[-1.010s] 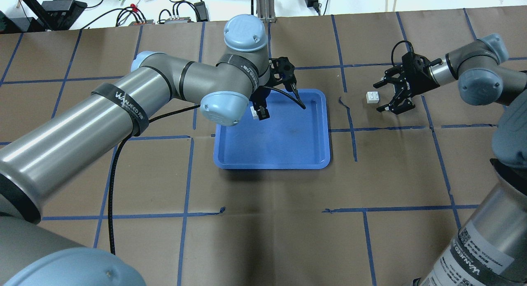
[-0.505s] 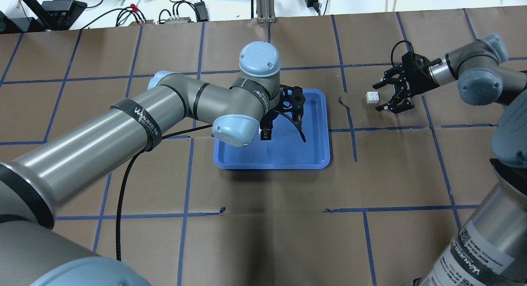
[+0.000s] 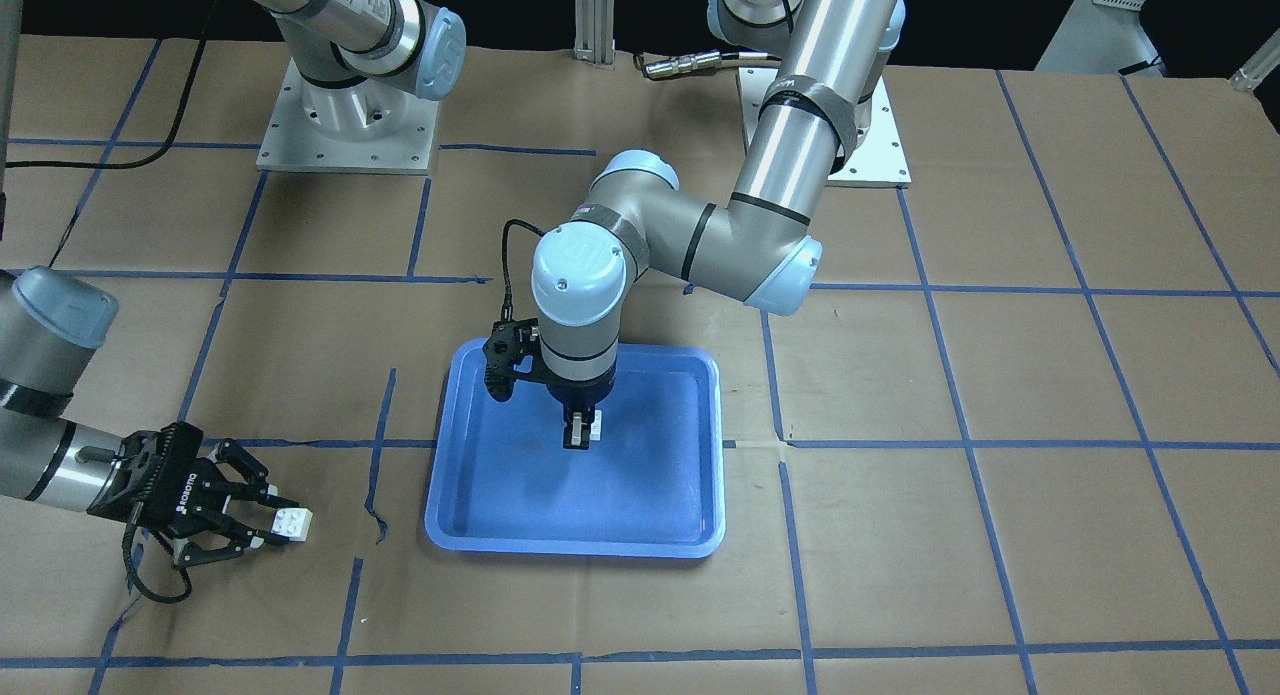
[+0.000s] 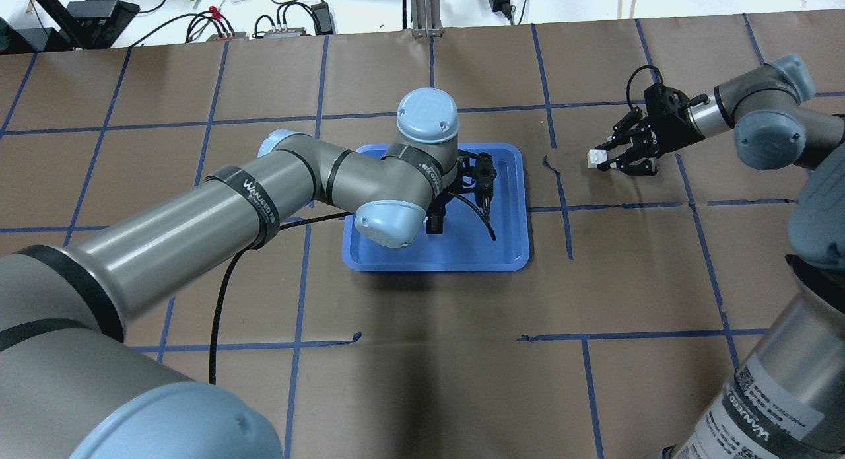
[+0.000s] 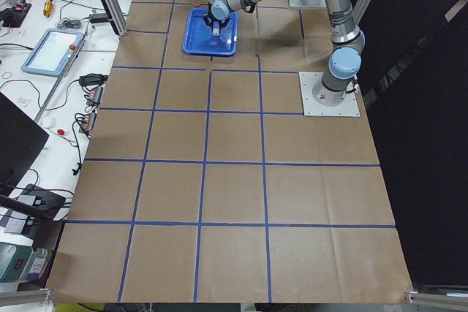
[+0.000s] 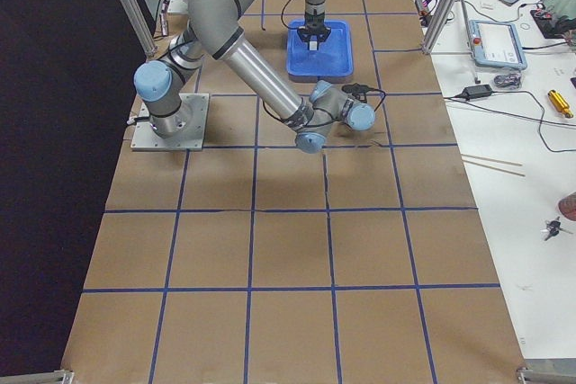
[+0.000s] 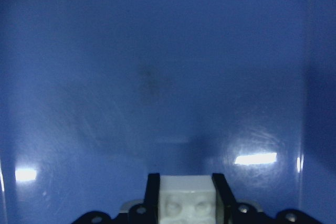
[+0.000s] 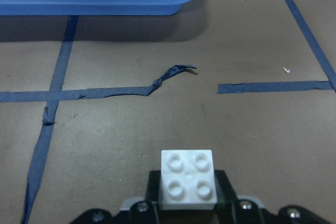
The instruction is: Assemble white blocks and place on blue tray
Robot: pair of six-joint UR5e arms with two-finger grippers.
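The blue tray (image 4: 508, 247) lies mid-table; it also shows in the front view (image 3: 500, 485). My left gripper (image 3: 580, 433) points straight down over the tray's middle and is shut on one white block (image 3: 595, 425). The left wrist view shows this block (image 7: 187, 203) between the fingers, with the tray floor (image 7: 157, 77) close below. My right gripper (image 4: 606, 162) lies low on the paper to the right of the tray and is closing on the other white block (image 4: 596, 158). The right wrist view shows this block (image 8: 188, 179) studs up.
Brown paper with a blue tape grid covers the table. A torn curl of tape (image 8: 168, 74) lies between the right gripper and the tray. The left arm's black cable (image 4: 224, 294) hangs over the table. Cables and devices sit beyond the far edge.
The left arm has swung toward the robot's side of the tray, carrying its white block. The right gripper's jaws are closing on the other white block.
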